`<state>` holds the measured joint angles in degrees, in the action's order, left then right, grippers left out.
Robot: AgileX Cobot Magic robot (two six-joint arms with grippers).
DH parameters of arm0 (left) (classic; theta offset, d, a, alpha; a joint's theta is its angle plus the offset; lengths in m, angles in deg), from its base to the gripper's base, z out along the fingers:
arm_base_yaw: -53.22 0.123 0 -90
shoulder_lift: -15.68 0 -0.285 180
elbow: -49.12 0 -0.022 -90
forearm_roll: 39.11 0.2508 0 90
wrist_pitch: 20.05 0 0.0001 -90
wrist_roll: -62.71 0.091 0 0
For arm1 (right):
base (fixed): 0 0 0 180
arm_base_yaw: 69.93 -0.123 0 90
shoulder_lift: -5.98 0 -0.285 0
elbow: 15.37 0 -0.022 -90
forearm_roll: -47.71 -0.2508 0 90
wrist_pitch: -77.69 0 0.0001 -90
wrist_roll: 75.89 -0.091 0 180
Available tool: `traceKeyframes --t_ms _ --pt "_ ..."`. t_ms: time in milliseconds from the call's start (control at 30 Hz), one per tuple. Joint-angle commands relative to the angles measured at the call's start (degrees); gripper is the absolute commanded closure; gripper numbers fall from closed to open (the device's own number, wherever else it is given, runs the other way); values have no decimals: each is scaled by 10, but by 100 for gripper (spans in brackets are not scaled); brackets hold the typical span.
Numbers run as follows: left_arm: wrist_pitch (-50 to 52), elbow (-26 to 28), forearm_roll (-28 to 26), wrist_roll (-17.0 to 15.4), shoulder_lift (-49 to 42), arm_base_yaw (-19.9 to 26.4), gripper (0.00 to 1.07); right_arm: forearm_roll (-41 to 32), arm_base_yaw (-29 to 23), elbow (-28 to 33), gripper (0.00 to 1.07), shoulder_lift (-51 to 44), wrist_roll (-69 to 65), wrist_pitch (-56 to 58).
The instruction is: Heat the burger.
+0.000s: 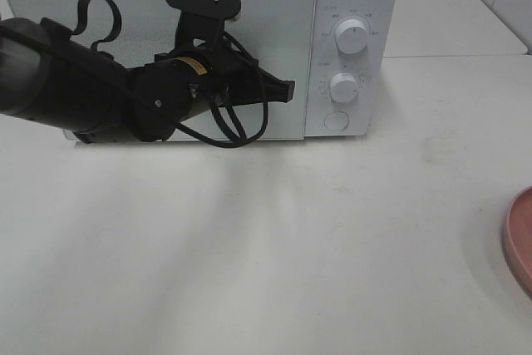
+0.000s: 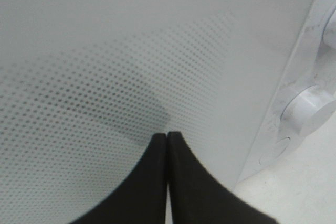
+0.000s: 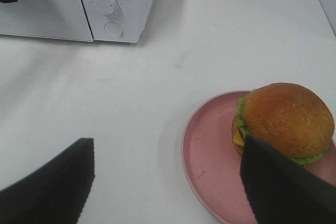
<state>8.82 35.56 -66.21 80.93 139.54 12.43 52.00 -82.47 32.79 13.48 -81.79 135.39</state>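
The burger (image 3: 286, 119), with a golden-brown bun, green lettuce and yellow cheese, sits on a pink plate (image 3: 210, 161) in the right wrist view. My right gripper (image 3: 168, 145) is open and empty above the table, with its fingers well above the burger. It is out of the high view. The white microwave (image 1: 349, 6) stands at the back with its door (image 1: 274, 6) shut. My left gripper (image 1: 288, 89) is shut and empty, and its tips (image 2: 167, 136) are close against the door near its right edge.
Two white knobs (image 1: 351, 37) (image 1: 343, 86) and a round button (image 1: 335, 120) are on the microwave's right panel. Only the plate's rim (image 1: 519, 239) shows at the right edge of the high view. The table (image 1: 249, 247) is white.
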Motion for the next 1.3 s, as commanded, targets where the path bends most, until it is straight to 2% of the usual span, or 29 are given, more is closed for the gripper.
traceKeyframes --t_ms 33,333,533,567,600,667,700,733,767,800,833,867,933,1000,1033,1133,1167,1200,1267,1300 --pt "83 34 -34 3 10 19 107 2 5 2 32 -17 5 -7" --pt "50 32 -39 3 3 21 107 2 5 2 32 -17 5 -7" --pt "-69 -15 -40 0 -58 21 107 2 5 2 32 -17 5 -7" --pt "-128 -35 -39 -1 -85 21 98 2 5 2 32 -17 5 -7" --pt "-128 -35 -39 -1 -85 21 98 2 5 2 32 -17 5 -7" --pt "-230 -51 -39 -2 -120 21 66 2 5 2 32 -17 5 -7" --pt "-230 -51 -39 -2 -120 21 66 2 5 2 32 -17 5 -7" --pt "-296 -56 -41 -2 -137 21 30 2 5 2 32 -17 5 -7" --pt "-324 -56 -41 -2 -142 21 17 2 5 2 32 -17 5 -7" --pt "-324 -56 -41 -2 -142 21 17 2 5 2 32 -17 5 -7" --pt "-380 -56 -40 -2 -155 21 6 2 5 2 32 -17 5 -7" --pt "-380 -56 -40 -2 -155 21 6 2 5 2 32 -17 5 -7" --pt "-477 -56 -28 -2 -176 21 9 2 5 2 32 -17 5 -7" --pt "-508 -56 -20 -2 -181 21 9 2 5 2 32 -17 5 -7" --pt "-570 -56 1 -2 -194 23 9 2 5 2 32 -17 5 -7" --pt "-606 -56 10 -2 -202 26 9 2 5 2 32 -17 5 -7" --pt "-665 -56 18 -5 -221 29 9 2 5 2 32 -17 5 -7" --pt "-722 -56 18 -7 -238 40 9 2 5 2 32 -17 5 -7" --pt "-745 -56 18 -14 -245 47 9 2 5 2 32 -17 5 -7" --pt "-783 -56 20 -30 -261 72 9 2 5 2 32 -17 5 -7"
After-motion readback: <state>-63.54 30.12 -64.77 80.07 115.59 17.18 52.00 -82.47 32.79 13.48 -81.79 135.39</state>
